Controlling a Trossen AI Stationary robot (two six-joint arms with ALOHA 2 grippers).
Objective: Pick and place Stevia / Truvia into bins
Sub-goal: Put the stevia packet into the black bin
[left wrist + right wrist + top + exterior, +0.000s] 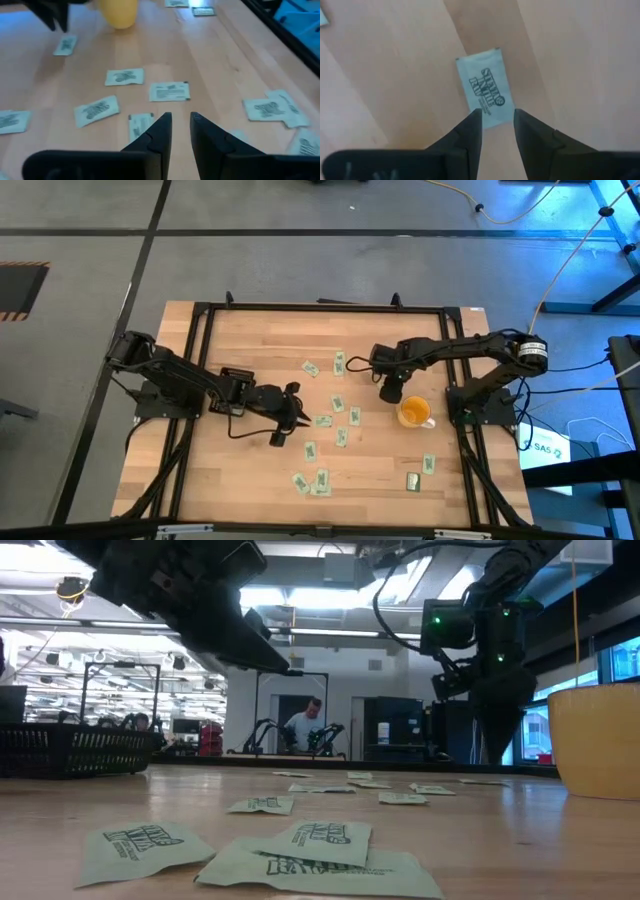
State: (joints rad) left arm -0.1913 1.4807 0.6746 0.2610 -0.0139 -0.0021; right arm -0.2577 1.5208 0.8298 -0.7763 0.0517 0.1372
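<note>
Several pale green Stevia sachets (338,402) lie flat and scattered over the wooden table (250,340). My left gripper (293,420) hangs open above the table's middle and slants down. Sachets (170,92) lie ahead of it, and one sachet (140,125) is partly behind a finger. My right gripper (497,117) points straight down, open, above the near end of one sachet (484,85) and clear of it. A black mesh bin (70,748) shows in the low view, at the far left.
A yellow cup (414,412) stands just right of my right gripper and fills the right edge of the low view (600,740). A cluster of sachets (312,480) lies near the front edge. A person (300,725) stands far behind the table.
</note>
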